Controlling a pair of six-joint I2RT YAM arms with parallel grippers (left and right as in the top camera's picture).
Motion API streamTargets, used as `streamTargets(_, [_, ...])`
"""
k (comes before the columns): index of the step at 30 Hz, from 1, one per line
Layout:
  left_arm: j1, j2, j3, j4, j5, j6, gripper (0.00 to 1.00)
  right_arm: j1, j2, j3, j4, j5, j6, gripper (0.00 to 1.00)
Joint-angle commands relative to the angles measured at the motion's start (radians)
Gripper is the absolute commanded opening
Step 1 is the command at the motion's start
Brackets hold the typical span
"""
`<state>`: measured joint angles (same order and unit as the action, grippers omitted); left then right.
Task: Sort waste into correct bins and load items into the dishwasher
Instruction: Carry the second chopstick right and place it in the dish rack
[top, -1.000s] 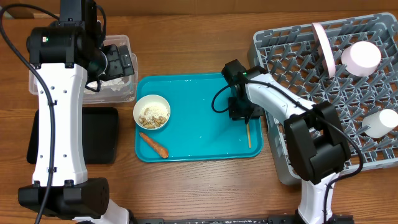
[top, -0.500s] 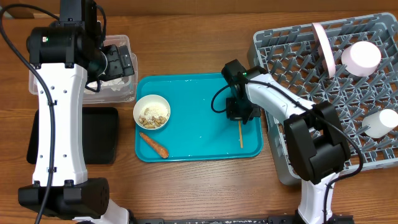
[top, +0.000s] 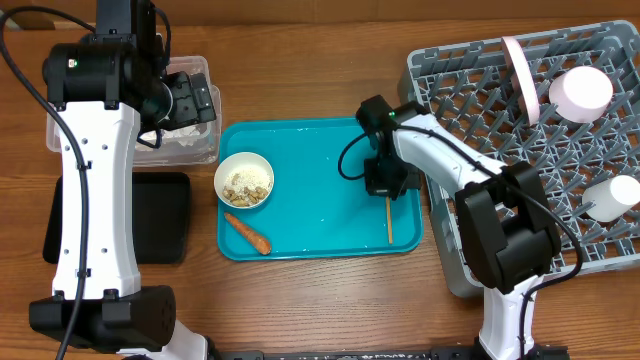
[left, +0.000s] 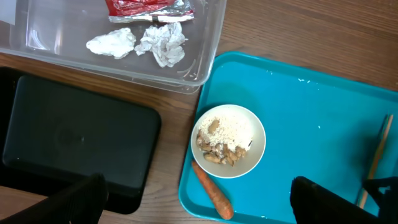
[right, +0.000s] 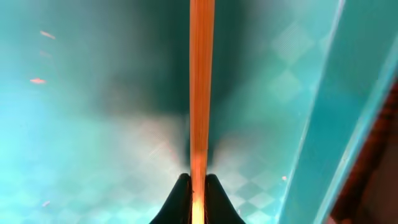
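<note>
On the left, the clear plastic rectangular tub (left: 205, 68) already holds a red-and-silver foil wrapper (left: 149, 7) and crumpled white paper (left: 161, 42), so this part of the sorting looks done. The shallow black rectangular tray (top: 160, 215) just near it has nothing in it. The left gripper (top: 190, 100) hangs over the tub with its jaws spread wide, grasping nothing. On the teal serving tray (top: 320, 170) lie the small white bowl (top: 218, 185) with beige crumbly food scraps (left: 225, 134) and, nearer, the small orange carrot (top: 247, 233); I judge these are left to sort. At the right side of this tray the right gripper (top: 385, 185) has its jaws clenched around the middle of a thin wooden chopstick (top: 389, 222), which is tilted up off the tray. In the large square grey plastic dish rack (top: 480, 90) on the right, the pale pink plate (top: 520, 75) stands on edge, with the pink bowl (top: 580, 92) and the white cup (top: 612, 197) beside. A second chopstick I cannot find. Only the left wrist view shows what is inside the tub, which the arm hides from overhead; only the right wrist view shows the fingertips pinching the chopstick; only the overhead view shows the rack.
</note>
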<state>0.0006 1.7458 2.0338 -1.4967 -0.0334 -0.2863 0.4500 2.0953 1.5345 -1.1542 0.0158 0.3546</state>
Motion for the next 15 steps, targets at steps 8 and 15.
streamTargets(8, [-0.001,0.0,0.01,0.002,0.008,-0.006,0.95,-0.095,-0.219,0.257,-0.163,0.009,-0.248,0.04])
streamTargets(15, [-0.001,0.0,0.01,0.006,0.008,-0.006,0.96,-0.263,-0.276,0.257,-0.293,0.008,-0.487,0.18])
